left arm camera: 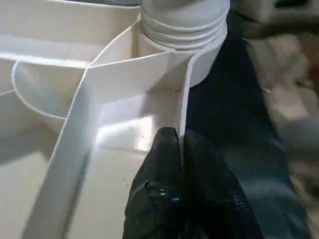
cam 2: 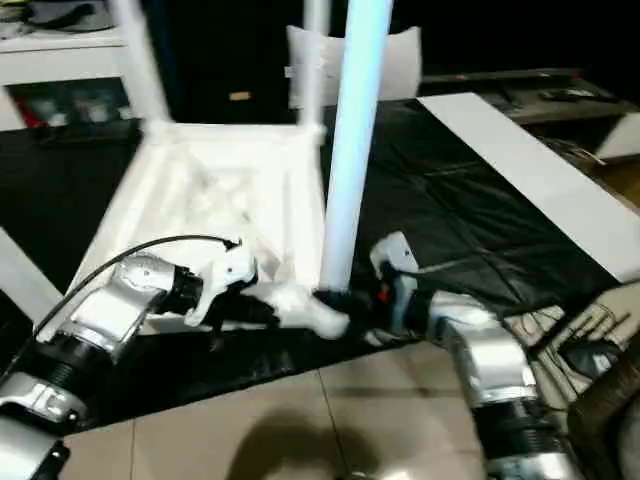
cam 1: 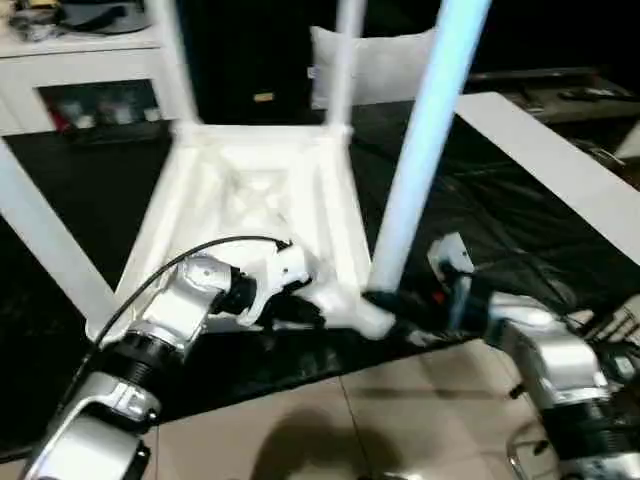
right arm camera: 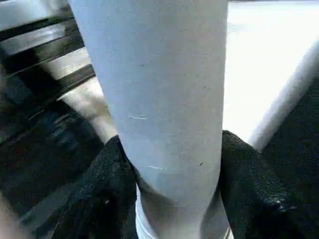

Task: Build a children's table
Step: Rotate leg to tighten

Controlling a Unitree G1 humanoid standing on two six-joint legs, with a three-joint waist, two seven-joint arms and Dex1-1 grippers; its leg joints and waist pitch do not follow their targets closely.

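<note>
Leg (cam 1: pixel 425 150) alignment with the near corner socket (cam 1: pixel 372 318) is the thing to watch. Table top (cam 1: pixel 255 200) lies upside down on the black sheet (cam 1: pixel 480 210), ribbed underside up, between the two arms. The leg stands almost upright at the near corner on the robot's right, its long axis running up and leaning a little to the right, foot end out of frame above.

Right gripper (right arm camera: pixel 172 189) is clamped around the leg just above the socket, one black finger on each side of the tube, coming in from the right, roughly level with the top. In the left wrist view the grooved collar of the leg (left arm camera: pixel 182 25) sits at the socket mouth with rings still exposed, so my read is it's not fully home yet.

Left gripper (left arm camera: pixel 180 164) is pinched shut on the thin side wall (left arm camera: pixel 184 104) of the top, one finger inside, one outside, just beside that same socket. It braces the top while the right arm works the leg.

Three other legs are already standing: two at the far corners (cam 1: pixel 345 60), (cam 1: pixel 170 50), one at the near left (cam 1: pixel 45 235).

Next move likely needs a push or twist straight along the leg's axis, down into the socket. The lean could bind it; straighten first. Right arm owns the leg, left only steadies.
</note>
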